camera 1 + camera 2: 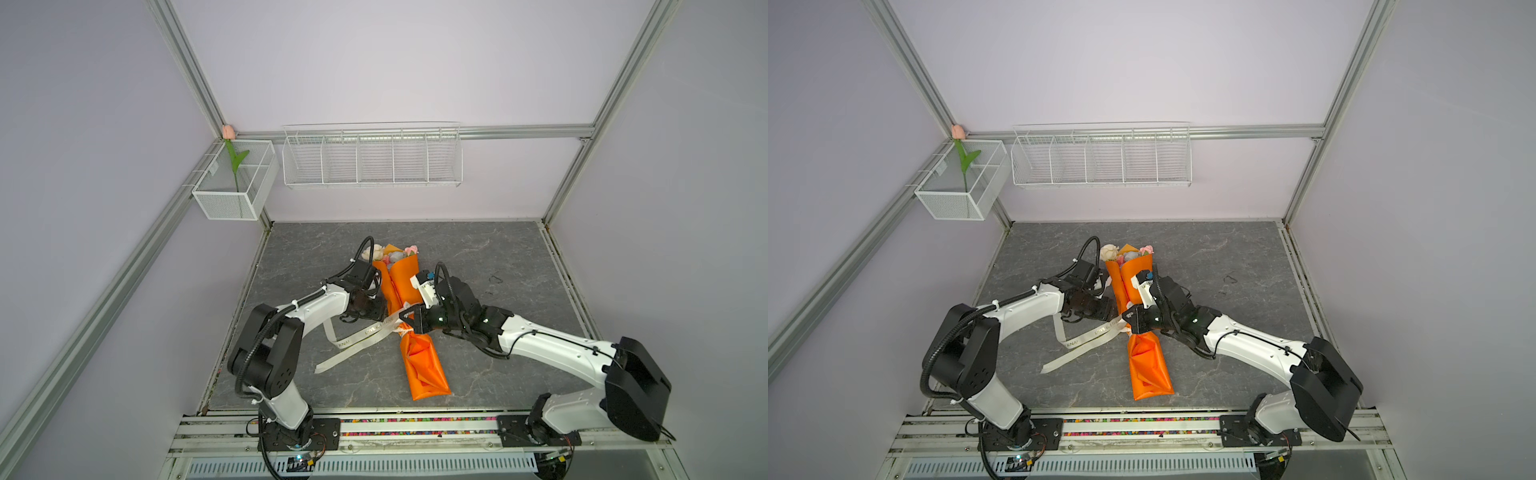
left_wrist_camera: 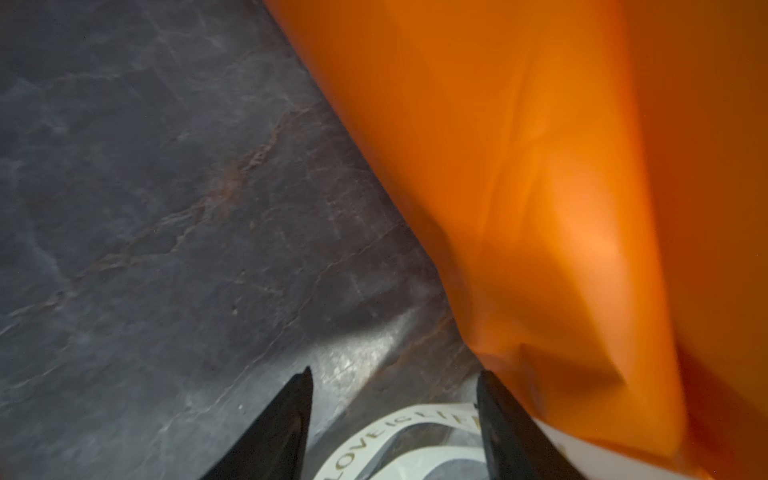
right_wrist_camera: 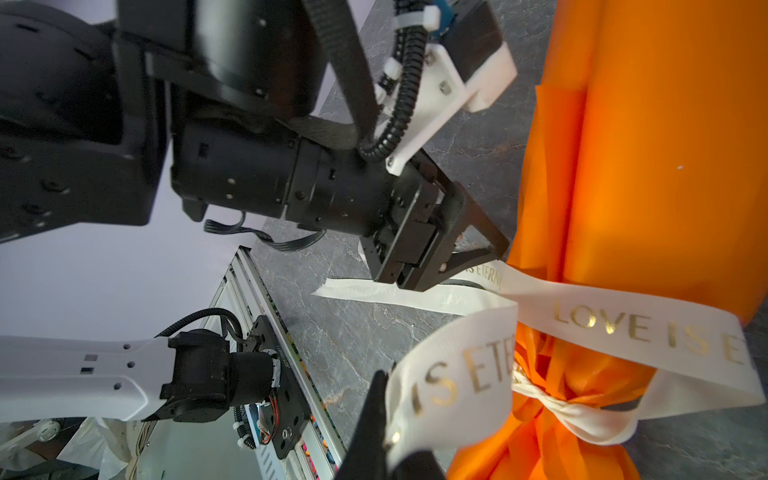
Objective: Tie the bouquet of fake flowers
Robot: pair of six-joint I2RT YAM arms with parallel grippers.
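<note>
Bouquet (image 1: pixel 401 286): orange-wrapped, cream ribbon (image 1: pixel 372 331) knotted round waist.

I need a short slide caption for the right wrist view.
Right gripper shut on the cream ribbon looped around the orange bouquet.

Left arm (image 1: pixel 324 306) and right arm (image 1: pixel 552 344) have white shells, black joints, ribbed black cables.
</note>
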